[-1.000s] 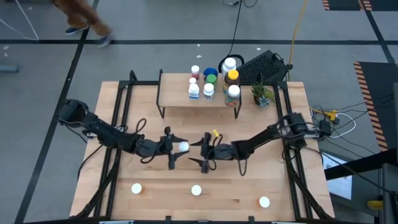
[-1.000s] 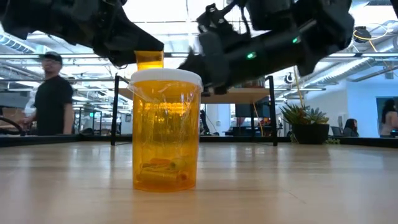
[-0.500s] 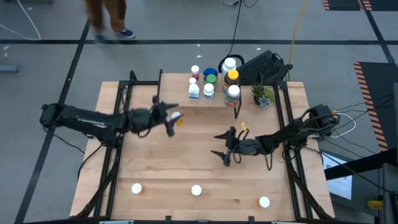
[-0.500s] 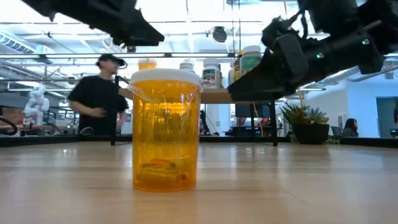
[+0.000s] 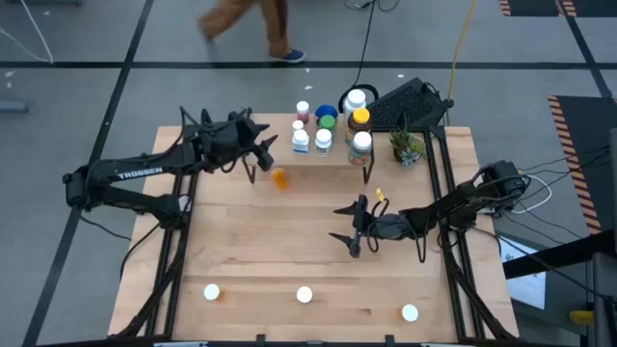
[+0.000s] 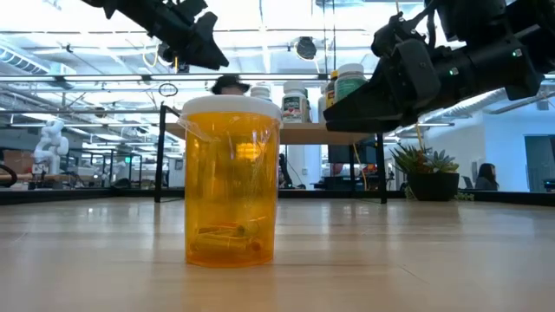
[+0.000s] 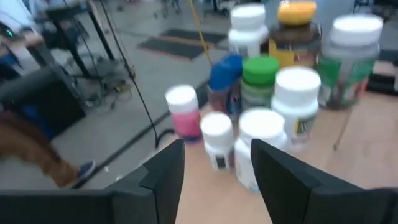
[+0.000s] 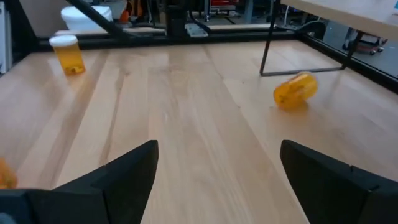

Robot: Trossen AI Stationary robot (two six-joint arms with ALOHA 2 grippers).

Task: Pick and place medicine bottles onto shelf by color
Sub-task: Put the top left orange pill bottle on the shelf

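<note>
Orange bottle (image 5: 280, 179): on its side on tabletop just off shelf (image 5: 275, 154) front-left leg, apparently dropped, not shelved. Left gripper (image 5: 262, 146): fingers apart, empty, above shelf's left end, facing grouped bottles. Right gripper (image 5: 349, 224): wide, empty, mid-table, idle.

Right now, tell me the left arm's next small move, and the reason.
Probably lower the open left gripper onto the orange bottle, which lies on its side on the table just in front of the shelf, not on it. That gripper holds nothing.
</note>
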